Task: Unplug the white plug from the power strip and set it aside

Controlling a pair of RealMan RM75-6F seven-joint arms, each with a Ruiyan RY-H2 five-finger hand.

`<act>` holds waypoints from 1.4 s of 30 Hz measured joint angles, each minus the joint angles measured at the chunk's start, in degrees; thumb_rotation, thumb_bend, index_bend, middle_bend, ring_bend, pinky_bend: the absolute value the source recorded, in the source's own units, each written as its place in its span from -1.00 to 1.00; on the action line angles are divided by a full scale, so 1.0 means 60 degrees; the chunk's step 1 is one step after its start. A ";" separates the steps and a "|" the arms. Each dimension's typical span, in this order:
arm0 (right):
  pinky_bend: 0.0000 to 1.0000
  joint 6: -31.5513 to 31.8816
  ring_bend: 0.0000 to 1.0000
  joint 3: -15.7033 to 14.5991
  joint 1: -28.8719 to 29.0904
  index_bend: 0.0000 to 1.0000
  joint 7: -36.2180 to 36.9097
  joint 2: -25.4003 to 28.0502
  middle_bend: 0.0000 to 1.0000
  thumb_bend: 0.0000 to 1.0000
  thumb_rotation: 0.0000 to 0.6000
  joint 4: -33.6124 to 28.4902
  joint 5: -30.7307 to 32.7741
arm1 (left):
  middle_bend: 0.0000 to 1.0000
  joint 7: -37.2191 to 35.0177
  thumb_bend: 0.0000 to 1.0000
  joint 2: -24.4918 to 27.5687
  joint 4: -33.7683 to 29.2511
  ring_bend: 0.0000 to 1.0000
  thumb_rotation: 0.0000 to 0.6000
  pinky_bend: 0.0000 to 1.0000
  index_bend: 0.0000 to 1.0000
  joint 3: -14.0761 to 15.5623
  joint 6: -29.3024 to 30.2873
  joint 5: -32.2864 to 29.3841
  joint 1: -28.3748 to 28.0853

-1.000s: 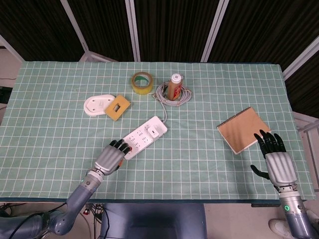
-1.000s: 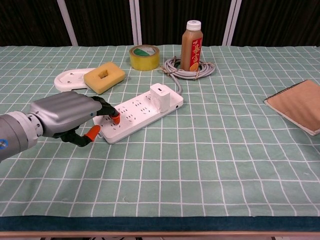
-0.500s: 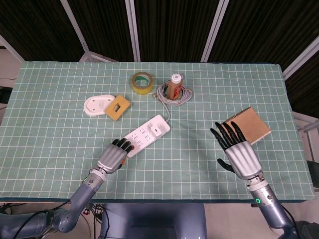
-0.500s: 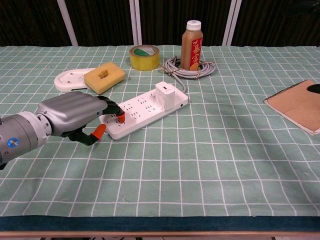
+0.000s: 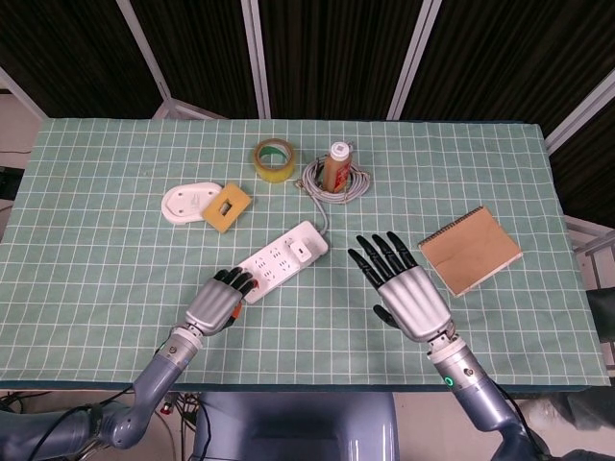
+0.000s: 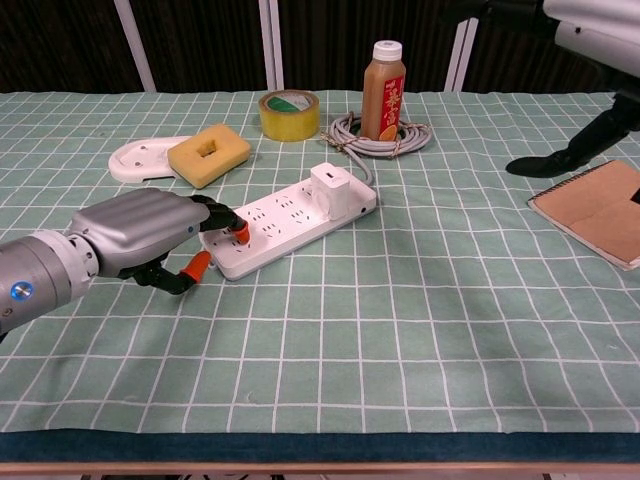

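White plug [image 6: 331,189], a small squarish block with rounded corners, stands upright in the right end of the long white power strip [image 6: 283,225], which lies slanted just left of center on the green checked surface [image 6: 420,320]. Left robot hand [image 6: 140,232] presses its orange-tipped fingers [image 6: 240,231] on the strip's left end, holding nothing. Right robot hand [image 5: 404,291] hovers right of the strip in the head view with fingers spread and empty, beside a brown notebook [image 5: 471,250].
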 measured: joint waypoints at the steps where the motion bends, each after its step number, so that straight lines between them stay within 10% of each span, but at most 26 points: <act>1: -0.81 -0.0051 -1.00 0.0011 0.0053 -1.00 -0.0111 -0.0039 -1.00 -0.44 1.00 -0.0037 0.0058 | -0.58 -0.0028 0.31 -0.0014 0.0020 -0.77 1.00 -0.53 -0.50 0.0008 -0.0004 0.0008 -0.0008; 17: -0.67 -0.1122 -0.76 0.0332 0.1170 -0.87 -0.0884 -0.0936 -0.74 -0.44 1.00 0.0408 0.0924 | -0.54 -0.0115 0.31 -0.0209 0.0276 -0.77 1.00 -0.53 -0.43 0.0114 -0.0031 0.0002 -0.0120; 42: -0.57 -0.2150 -0.51 0.0643 0.3535 -0.54 -0.1867 -0.3753 -0.52 -0.44 1.00 0.4007 0.3783 | -0.55 -0.0430 0.31 -0.0244 0.0458 -0.77 1.00 -0.53 -0.44 0.0210 0.0003 0.0002 -0.0286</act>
